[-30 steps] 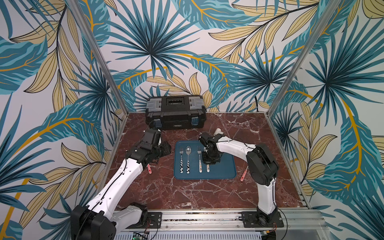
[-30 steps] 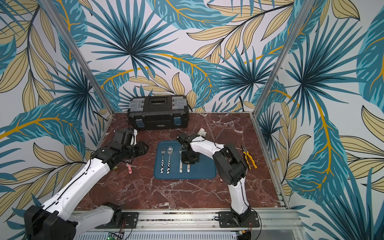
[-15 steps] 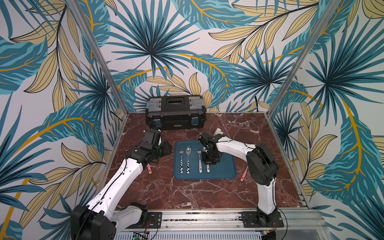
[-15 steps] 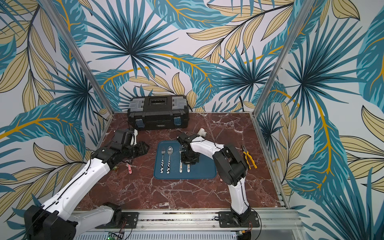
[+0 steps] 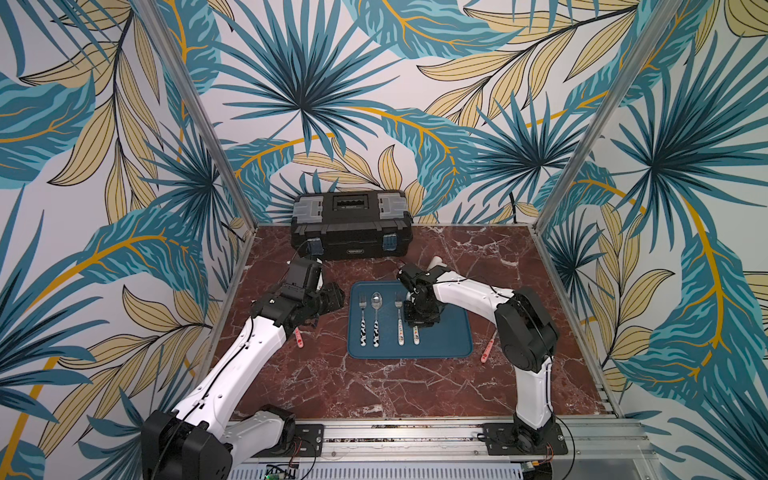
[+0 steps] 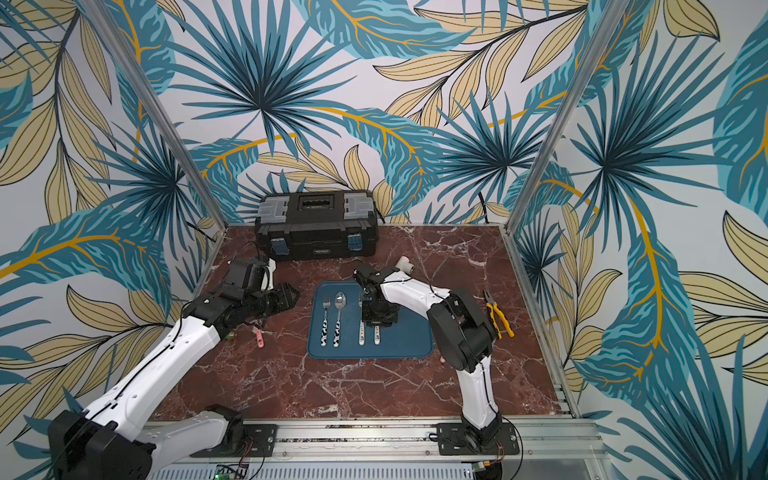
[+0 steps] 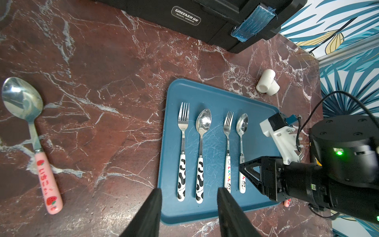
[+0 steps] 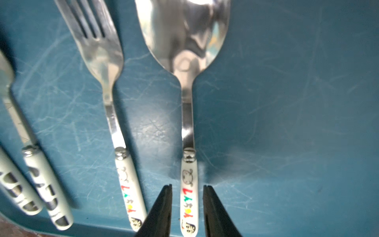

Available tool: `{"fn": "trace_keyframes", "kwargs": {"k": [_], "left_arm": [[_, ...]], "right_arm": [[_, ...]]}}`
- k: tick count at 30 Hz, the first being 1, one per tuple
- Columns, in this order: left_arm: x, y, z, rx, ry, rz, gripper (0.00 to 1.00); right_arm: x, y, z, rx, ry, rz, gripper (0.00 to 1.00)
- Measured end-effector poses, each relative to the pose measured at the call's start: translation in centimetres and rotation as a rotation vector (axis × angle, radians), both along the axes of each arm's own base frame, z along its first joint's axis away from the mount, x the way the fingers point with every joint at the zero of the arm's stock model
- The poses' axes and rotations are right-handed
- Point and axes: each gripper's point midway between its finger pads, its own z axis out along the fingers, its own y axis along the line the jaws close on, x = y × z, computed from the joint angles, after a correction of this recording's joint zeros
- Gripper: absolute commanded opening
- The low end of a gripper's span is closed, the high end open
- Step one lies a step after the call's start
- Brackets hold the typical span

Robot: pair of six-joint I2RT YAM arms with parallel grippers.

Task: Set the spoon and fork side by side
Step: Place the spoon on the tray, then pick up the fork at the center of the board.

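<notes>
The right pincer [image 8: 187, 186] stood narrowly parted astride the cartoon-handled spoon [image 8: 184, 41], gripping nothing. The spoon lay on the blue tray [image 8: 287, 123], just right of its matching fork [image 8: 102, 61]. The safest exit looked to be straight up, nudging neither. The left pincer [image 7: 190, 189] hung open and empty.

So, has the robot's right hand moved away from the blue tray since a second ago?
No. In a top view the right hand stays over the same spot of the blue tray, above the handle of the cartoon spoon.
</notes>
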Motion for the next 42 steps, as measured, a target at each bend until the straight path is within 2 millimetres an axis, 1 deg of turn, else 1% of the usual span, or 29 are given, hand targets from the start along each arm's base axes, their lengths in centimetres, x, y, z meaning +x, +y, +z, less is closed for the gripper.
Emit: {"fn": "trace_keyframes", "kwargs": {"k": [2,5,6,8,9,10,11,12,14,15,16,17,18,20,22,28,32,37,40,42], "left_arm": [[0.0,0.0,0.0,0.000,0.000,0.000,0.49],[0.0,0.0,0.0,0.000,0.001,0.000,0.49],[0.0,0.0,0.0,0.000,0.001,0.000,0.49],[0.0,0.0,0.0,0.000,0.001,-0.001,0.49],[0.0,0.0,0.0,-0.001,0.001,-0.001,0.49],[0.0,0.0,0.0,-0.001,0.001,-0.001,0.49],[0.0,0.0,0.0,-0.001,0.001,-0.002,0.49],[0.0,-0.1,0.0,-0.002,0.001,-0.003,0.49],[0.0,-0.1,0.0,-0.004,0.001,-0.004,0.49],[0.0,-0.1,0.0,-0.006,0.001,-0.006,0.50],[-0.1,-0.2,0.0,-0.008,0.002,-0.007,0.50],[-0.1,-0.2,0.0,-0.009,0.002,-0.009,0.50],[-0.1,-0.3,0.0,-0.011,0.005,-0.011,0.50],[0.0,-0.4,-0.2,-0.015,0.010,-0.016,0.50],[0.1,-0.6,-0.4,-0.020,0.019,-0.021,0.50],[0.2,-0.8,-0.7,-0.026,0.028,-0.026,0.51],[0.2,-0.9,-0.6,-0.029,0.025,-0.028,0.52],[0.2,-1.0,-0.6,-0.034,0.027,-0.031,0.52],[0.2,-0.9,-0.7,-0.037,0.029,-0.027,0.52],[0.1,-0.9,-0.9,-0.037,0.033,-0.025,0.53]], "right_arm": [[0.3,0.2,1.0,0.015,-0.020,0.000,0.34],[1.0,0.3,3.2,0.035,-0.076,-0.004,0.35],[1.2,0.0,4.3,0.037,-0.103,-0.010,0.37],[1.6,-1.4,6.4,0.028,-0.156,-0.035,0.40],[1.8,-2.7,7.4,0.026,-0.186,-0.065,0.40],[2.0,-4.7,8.2,0.022,-0.211,-0.109,0.41],[2.0,-7.0,8.6,0.013,-0.225,-0.161,0.41],[1.8,-10.1,8.7,-0.005,-0.233,-0.232,0.42],[0.6,-16.5,7.8,-0.065,-0.225,-0.379,0.43],[-0.4,-19.3,7.0,-0.100,-0.206,-0.444,0.44],[-1.6,-21.1,6.2,-0.127,-0.184,-0.486,0.44],[-2.8,-22.1,5.4,-0.146,-0.158,-0.507,0.44],[-4.0,-22.7,4.6,-0.159,-0.131,-0.516,0.44],[-5.5,-23.0,3.5,-0.169,-0.092,-0.516,0.44],[-6.5,-23.0,2.5,-0.168,-0.058,-0.516,0.44],[-7.8,-23.2,0.7,-0.156,-0.018,-0.528,0.44],[-7.7,-22.7,-0.5,-0.131,0.002,-0.528,0.41],[-7.5,-22.2,-2.1,-0.111,0.029,-0.529,0.32],[-7.7,-22.2,-2.6,-0.108,0.035,-0.534,0.32],[-7.8,-22.2,-2.7,-0.108,0.035,-0.539,0.29]]}}
